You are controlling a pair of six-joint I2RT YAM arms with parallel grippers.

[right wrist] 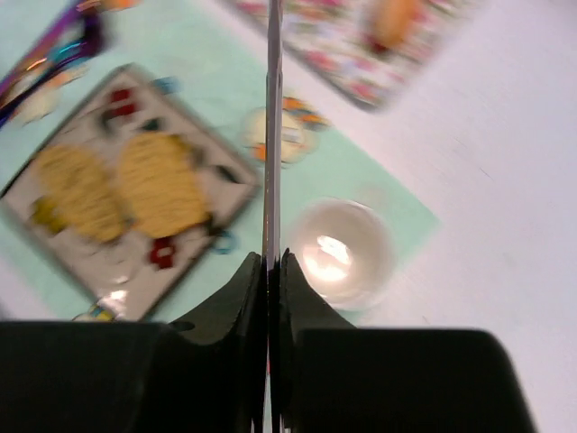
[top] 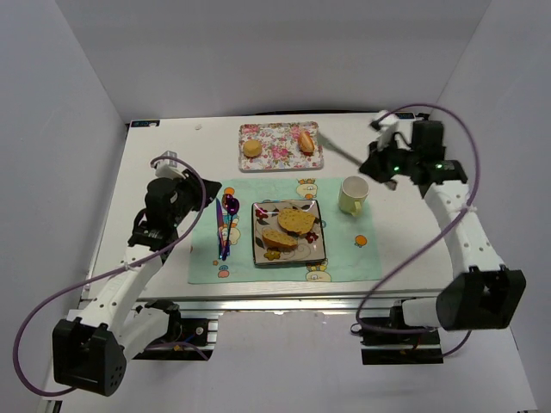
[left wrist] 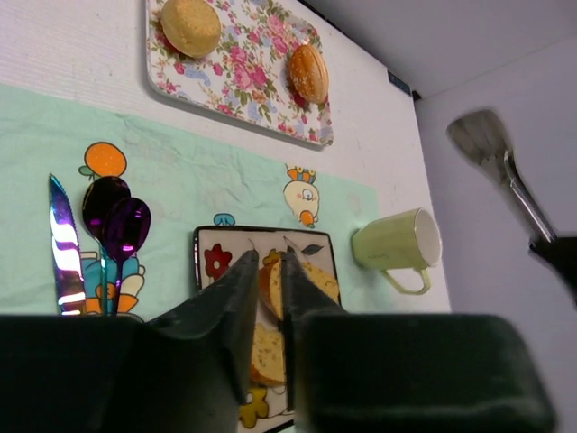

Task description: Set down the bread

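Lying side by side, the bread slices sit on the plate amid the green mat. We see our left gripper with fingers slightly parted and empty; our right gripper pinches a spatula by its handle near the mug.

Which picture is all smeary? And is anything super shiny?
Right wrist view: blurry all over, so the bread, the plate and the mug look soft and smudged. Left wrist view: sharp, with bright glare in stripes along the knife. Top view: crisp except for the blurred right gripper and spatula, and evenly lit.
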